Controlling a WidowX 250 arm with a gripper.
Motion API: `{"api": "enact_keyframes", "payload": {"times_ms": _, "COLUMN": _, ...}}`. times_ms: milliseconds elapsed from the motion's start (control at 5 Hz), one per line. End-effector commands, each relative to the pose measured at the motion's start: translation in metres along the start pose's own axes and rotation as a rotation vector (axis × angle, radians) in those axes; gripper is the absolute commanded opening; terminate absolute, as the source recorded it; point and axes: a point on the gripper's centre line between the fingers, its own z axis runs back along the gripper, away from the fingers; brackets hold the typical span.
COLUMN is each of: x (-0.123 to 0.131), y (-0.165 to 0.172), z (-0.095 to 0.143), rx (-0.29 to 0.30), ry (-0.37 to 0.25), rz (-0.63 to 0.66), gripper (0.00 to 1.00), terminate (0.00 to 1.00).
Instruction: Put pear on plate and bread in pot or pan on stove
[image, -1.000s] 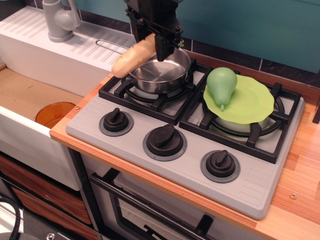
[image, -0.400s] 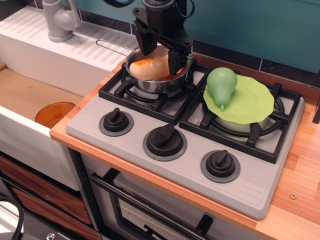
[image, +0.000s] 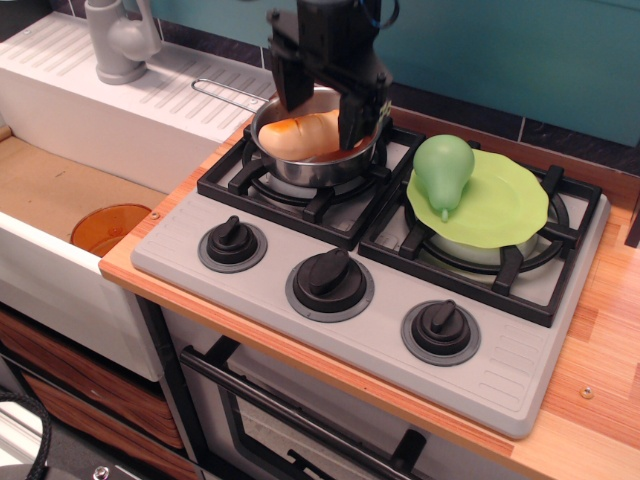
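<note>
The yellow-orange bread (image: 300, 135) lies inside the shiny steel pan (image: 310, 165) on the left burner of the grey stove (image: 380, 300). My black gripper (image: 320, 112) is open, its two fingers straddling the bread just above the pan, not gripping it. The light-green pear (image: 443, 172) lies on the lime-green plate (image: 500, 205) over the right burner. The pan's wire handle (image: 225, 90) points left toward the sink.
Three black knobs (image: 329, 278) line the stove front. A white sink unit with a grey faucet (image: 118, 40) stands at the left, an orange cup (image: 110, 228) below it. Wooden counter (image: 600, 380) lies at the right.
The bread went from hanging over the pan's left rim in my shut gripper to lying in the pan. My gripper opened and has stayed at about the same height.
</note>
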Motion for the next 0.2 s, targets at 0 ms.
{"api": "enact_keyframes", "payload": {"times_ms": 0, "x": 0.0057, "y": 0.0101, "z": 0.0537, "rx": 0.014, "ry": -0.025, "rz": -0.035, "gripper": 1.00, "terminate": 1.00}}
